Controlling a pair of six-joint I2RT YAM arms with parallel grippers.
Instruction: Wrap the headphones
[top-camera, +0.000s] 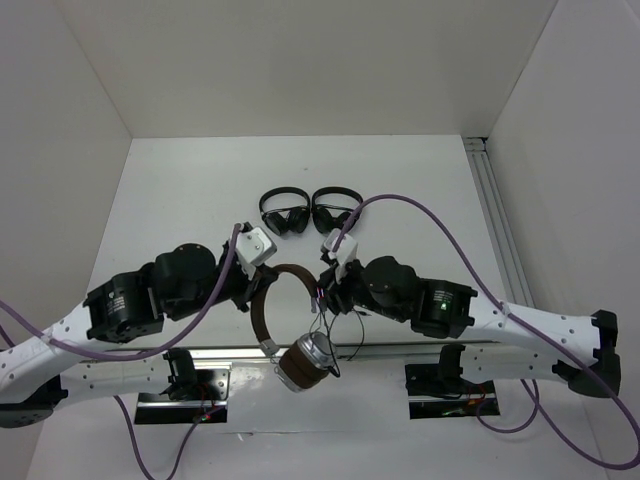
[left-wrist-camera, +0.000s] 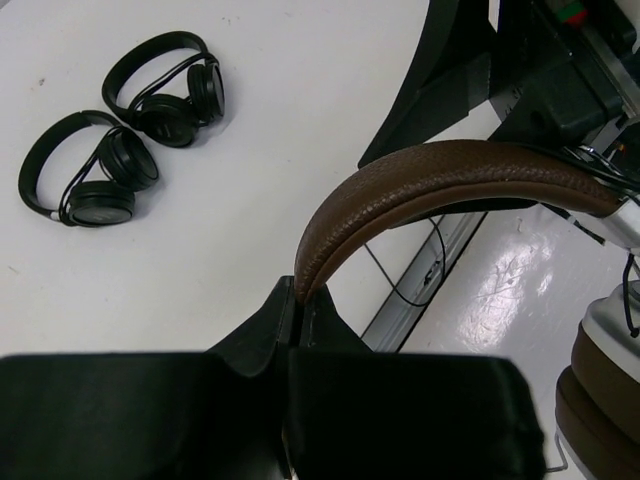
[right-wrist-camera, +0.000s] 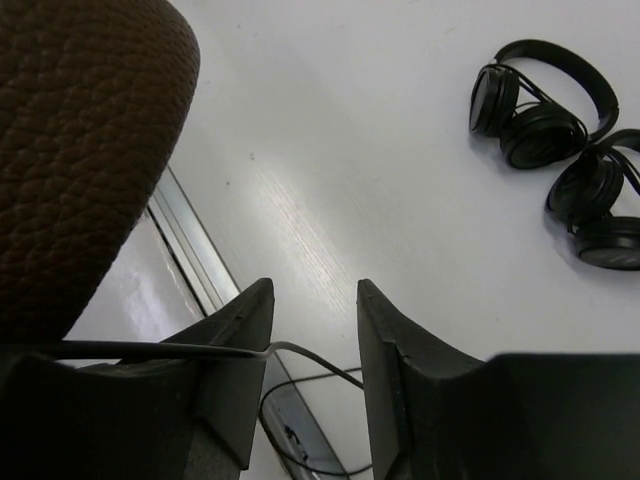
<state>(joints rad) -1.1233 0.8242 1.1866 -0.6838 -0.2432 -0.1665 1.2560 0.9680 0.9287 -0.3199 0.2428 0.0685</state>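
Both grippers are meeting at the headphones (top-camera: 303, 363) above the table's (top-camera: 180, 190) near edge. The left gripper (left-wrist-camera: 298, 300) is clamping the brown headband (left-wrist-camera: 430, 175); the right gripper (right-wrist-camera: 315, 295) is gaping narrowly, the black cable (right-wrist-camera: 300, 352) passing between its fingers (right-wrist-camera: 400, 380).

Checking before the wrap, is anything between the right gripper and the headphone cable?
Nothing visible. The thin black cable runs into the gap of the open right gripper; the two small black headphones lie side by side.
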